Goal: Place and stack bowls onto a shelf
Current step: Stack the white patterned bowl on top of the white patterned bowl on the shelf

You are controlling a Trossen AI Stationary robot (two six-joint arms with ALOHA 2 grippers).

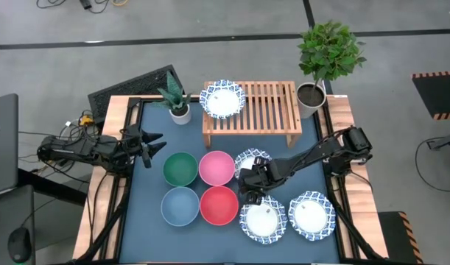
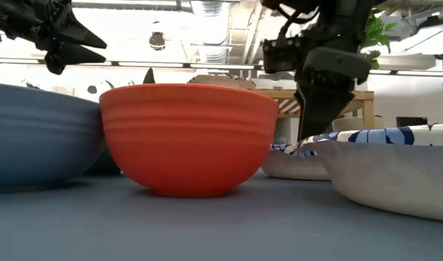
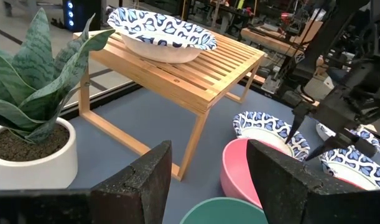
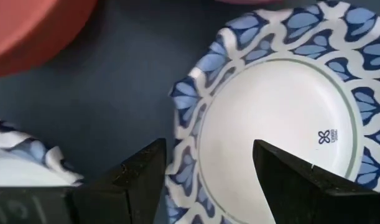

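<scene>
One white bowl with a blue-patterned rim (image 1: 222,99) sits on the left half of the light-wood shelf (image 1: 265,110). The green (image 1: 180,168), pink (image 1: 216,168), light blue (image 1: 180,205) and red (image 1: 219,205) bowls stand in a square on the blue table. Three patterned bowls stand to their right (image 1: 254,157) (image 1: 263,221) (image 1: 311,216). My right gripper (image 4: 208,155) is open and points down over the farthest of these three (image 4: 283,106). One finger is over its inside and one is outside its rim (image 4: 183,124), with no touch showing. My left gripper (image 3: 208,155) is open and empty at the table's left edge (image 1: 152,143).
A snake plant in a white pot (image 1: 177,103) stands left of the shelf, and a leafy plant in a pot (image 1: 317,81) stands at its right end. The bowls sit close together, with little room between them. Bare blue table lies in front of the shelf legs (image 3: 146,124).
</scene>
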